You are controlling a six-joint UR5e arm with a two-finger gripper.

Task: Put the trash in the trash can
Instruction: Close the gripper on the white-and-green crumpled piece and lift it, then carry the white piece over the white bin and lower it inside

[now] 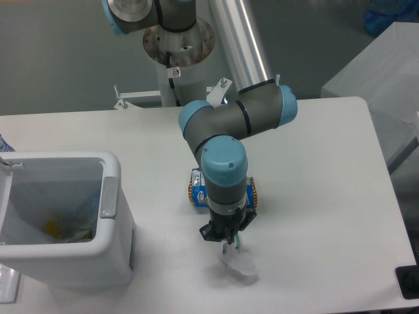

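Nearest the camera, a whitish plastic wrapper (pixel 239 263) is appearing to hang from the gripper above the white table (pixel 327 196), with a faint green mark showing near its upper edge. The gripper (pixel 227 243) is pointing straight down at the wrapper's upper end, and its fingertips are appearing to meet the plastic; the jaws are appearing to hold the wrapper, though the fingers are small, dark and partly masked by the wrist. A blue-and-orange snack packet (pixel 196 188) is resting on the table just behind the wrist, with most of its middle hidden by the arm (pixel 222 170). The trash can (pixel 111 196) is standing well apart to the left, its opening facing upward, with something yellow sitting in its bottom that is too indistinct to identify. Judging from this layout, the task is sitting at an early stage: only the snack packet is remaining on the table and requiring a pickup, and both litter pieces are requiring a transfer leftward and a release over the bin. The can's left side is being cut off by the frame edge.
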